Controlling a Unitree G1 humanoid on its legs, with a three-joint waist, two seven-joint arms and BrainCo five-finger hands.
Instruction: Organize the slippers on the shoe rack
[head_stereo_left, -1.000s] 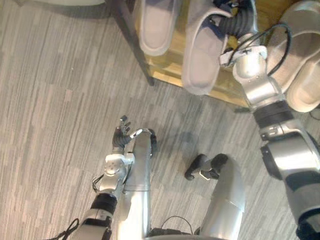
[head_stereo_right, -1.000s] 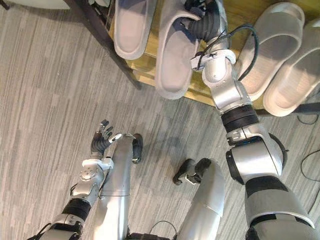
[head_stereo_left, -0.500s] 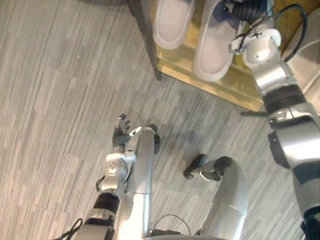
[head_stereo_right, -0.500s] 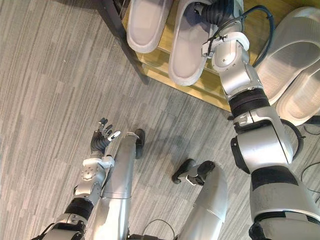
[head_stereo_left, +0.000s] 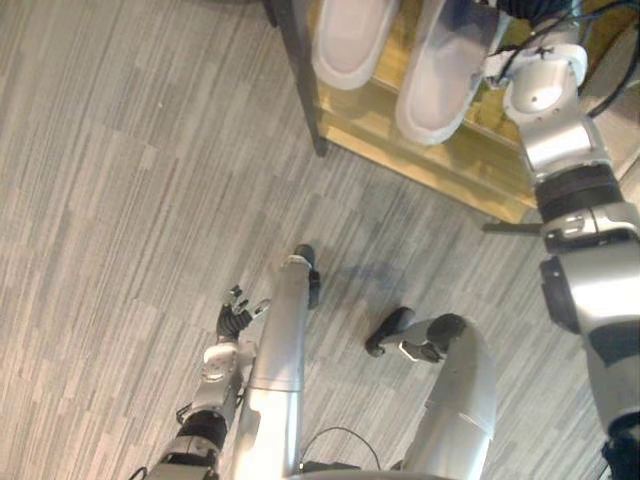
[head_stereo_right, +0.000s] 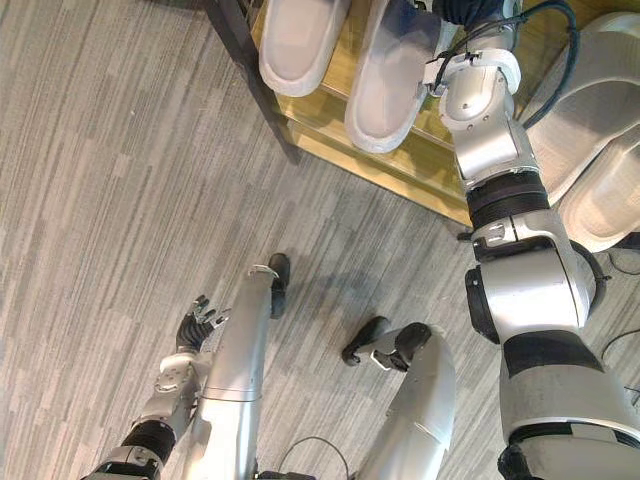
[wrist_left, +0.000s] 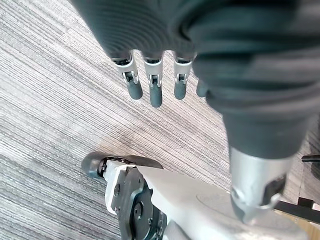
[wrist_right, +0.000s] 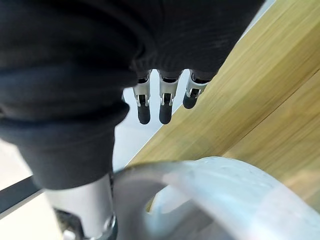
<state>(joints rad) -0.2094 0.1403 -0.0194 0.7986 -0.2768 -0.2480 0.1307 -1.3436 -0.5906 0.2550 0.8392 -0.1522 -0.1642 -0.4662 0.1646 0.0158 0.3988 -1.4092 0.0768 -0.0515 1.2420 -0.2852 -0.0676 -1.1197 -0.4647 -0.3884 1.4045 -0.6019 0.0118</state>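
Grey striped carpet (head_stereo_left: 120, 200) covers the floor, and the shoe rack (head_stereo_left: 425, 165) sits at the top edge of the frame, a wooden shelf on a dark leg (head_stereo_left: 300, 85). 2 pale slippers lie side by side on that shelf, rounded ends toward its front edge. The first slipper (head_stereo_left: 350, 40) is just beside the leg, and the second slipper (head_stereo_left: 440, 75) is right of it, close against the right arm.

That arm reaches up into the top right corner. In the right wrist view, the right hand (wrist_right: 166, 100) has its fingers straight over the wooden boards, curled round nothing. The thumb is hidden. A pale slipper strap (wrist_right: 210, 175) arches just below the wrist cover, but I cannot tell whether the hand touches it.

Over at the right edge, 2 more pale slippers lie beside the arm, an upper one (head_stereo_right: 585, 90) and a lower one (head_stereo_right: 612, 200).

Down in the lower left, the left hand (head_stereo_left: 235, 320) hangs above the carpet with its fingers relaxed and apart, holding nothing.
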